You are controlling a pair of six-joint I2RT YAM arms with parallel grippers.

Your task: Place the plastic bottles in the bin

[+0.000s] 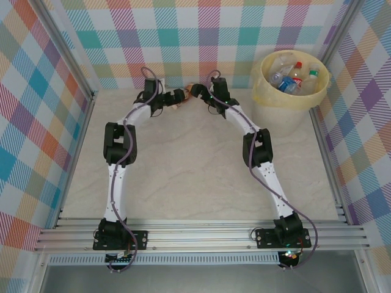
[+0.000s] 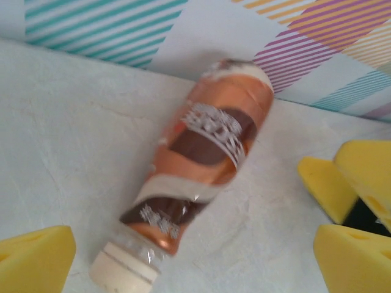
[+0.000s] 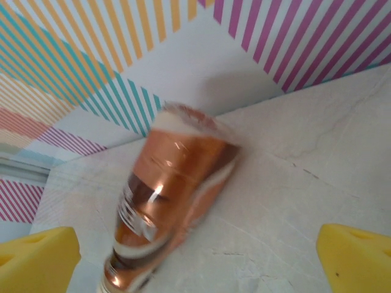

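One bottle (image 2: 201, 152) with an orange-and-brown label lies on its side on the table (image 1: 183, 159), close to the checked back wall (image 1: 201, 36), at about 12 o'clock from my bases. From above, both my arms reach to that spot, and my left gripper (image 1: 177, 96) and right gripper (image 1: 198, 91) almost meet there, so the bottle is little more than a glint between them.

My left wrist camera gives the detail: cream cap toward 7 o'clock, base toward 1 o'clock. My left pads (image 2: 33, 259) are spread wide at the lower corners and touch nothing. Two more yellow wedges (image 2: 327, 186) sit at 3 o'clock, apart from the bottle.

My right wrist camera shows a blurred copper-coloured bottle, with my right pads (image 3: 36, 256) parted wide at the lower corners, also gripping nothing.

The overhead view adds the bin (image 1: 278, 116), standing at 1 o'clock on the table, well apart from both grippers. Several other bottles (image 1: 293, 78) lie inside it.
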